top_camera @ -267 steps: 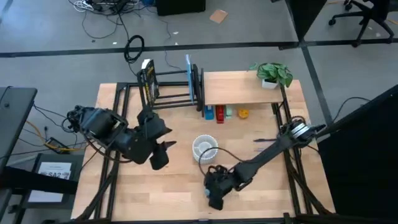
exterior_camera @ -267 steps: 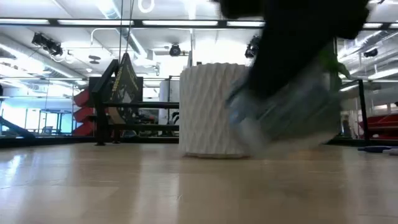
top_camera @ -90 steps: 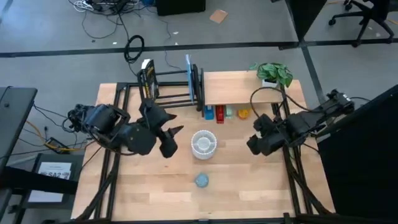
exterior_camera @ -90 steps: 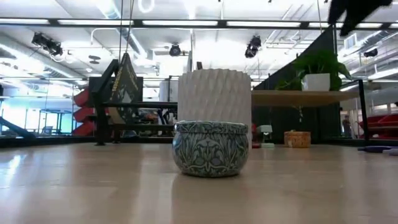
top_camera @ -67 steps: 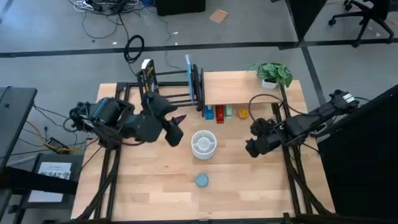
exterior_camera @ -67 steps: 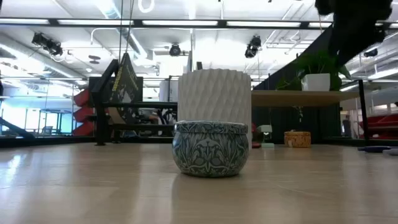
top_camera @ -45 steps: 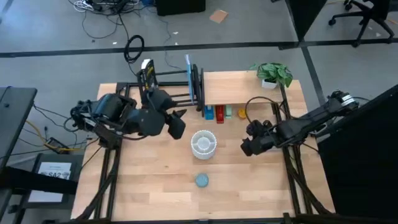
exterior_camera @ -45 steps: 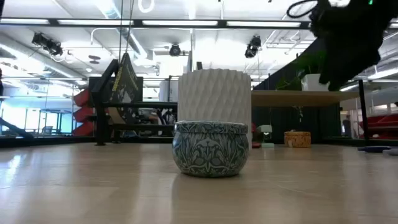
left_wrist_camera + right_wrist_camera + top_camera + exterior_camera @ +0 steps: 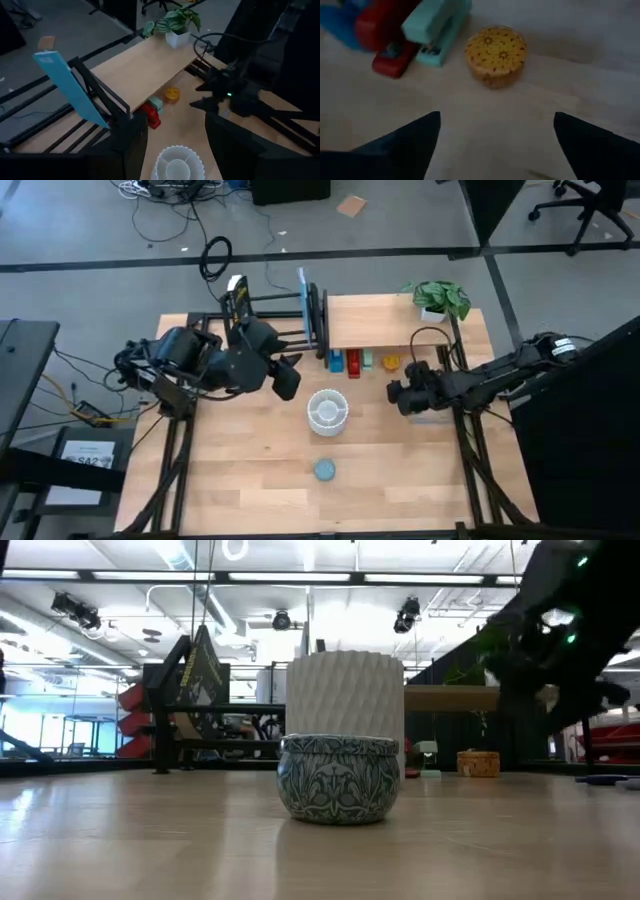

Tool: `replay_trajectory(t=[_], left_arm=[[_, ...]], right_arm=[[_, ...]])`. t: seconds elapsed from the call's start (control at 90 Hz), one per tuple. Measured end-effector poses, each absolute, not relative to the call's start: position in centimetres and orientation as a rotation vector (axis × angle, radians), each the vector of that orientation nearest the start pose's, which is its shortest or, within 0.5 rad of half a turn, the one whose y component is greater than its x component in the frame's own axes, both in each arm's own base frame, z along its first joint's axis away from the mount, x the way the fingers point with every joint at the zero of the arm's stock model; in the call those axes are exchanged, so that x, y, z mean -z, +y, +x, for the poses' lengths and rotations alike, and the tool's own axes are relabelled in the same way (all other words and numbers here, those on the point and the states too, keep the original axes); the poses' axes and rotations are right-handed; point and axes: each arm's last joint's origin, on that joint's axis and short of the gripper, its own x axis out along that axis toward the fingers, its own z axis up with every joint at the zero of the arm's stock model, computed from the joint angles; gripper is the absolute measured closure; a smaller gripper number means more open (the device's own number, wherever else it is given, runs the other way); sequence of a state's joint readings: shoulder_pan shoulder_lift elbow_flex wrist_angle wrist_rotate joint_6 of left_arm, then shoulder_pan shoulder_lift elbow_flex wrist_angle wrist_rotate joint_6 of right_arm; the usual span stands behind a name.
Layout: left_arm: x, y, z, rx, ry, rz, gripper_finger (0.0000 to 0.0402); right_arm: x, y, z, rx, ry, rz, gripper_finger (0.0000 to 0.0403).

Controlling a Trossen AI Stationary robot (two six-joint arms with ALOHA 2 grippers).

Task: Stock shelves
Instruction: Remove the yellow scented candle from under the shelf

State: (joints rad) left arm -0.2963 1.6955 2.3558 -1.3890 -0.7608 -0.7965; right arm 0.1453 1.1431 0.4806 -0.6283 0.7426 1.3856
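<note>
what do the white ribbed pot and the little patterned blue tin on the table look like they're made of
White ribbed pot: matte with a woven-diamond relief and no shine, probably ceramic or moulded plastic; the look leaves it open. Patterned blue tin: likely printed metal, judging by its rolled rim, leafy print and faint sheen.

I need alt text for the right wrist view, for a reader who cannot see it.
The right gripper, fingers open, faces a round yellow patterned tin on the wooden tabletop. Next to the tin lie a teal stapler and a red stapler.
</note>
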Motion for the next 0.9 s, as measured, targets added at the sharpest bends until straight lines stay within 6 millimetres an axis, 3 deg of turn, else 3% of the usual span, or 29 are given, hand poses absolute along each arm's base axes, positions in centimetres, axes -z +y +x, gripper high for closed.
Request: replay_trajectory(t=[0.167, 0.467, 0.9], left_arm=[[-50.3, -5.7, 27.1, -0.638, 0.435, -0.403, 0.0224], [-50.3, -5.4, 27.2, -0.623, 0.450, -0.419, 0.0224], [-50.3, -5.5, 27.3, -0.609, 0.449, -0.432, 0.0224]], right_arm=[[-15.0, -2.0, 17.4, 1.166, 0.521, 0.713, 0.0013], [-14.0, -5.8, 19.1, 1.128, 0.591, 0.627, 0.0021], [-11.6, -6.2, 19.7, 1.081, 0.742, 0.672, 0.0042]])
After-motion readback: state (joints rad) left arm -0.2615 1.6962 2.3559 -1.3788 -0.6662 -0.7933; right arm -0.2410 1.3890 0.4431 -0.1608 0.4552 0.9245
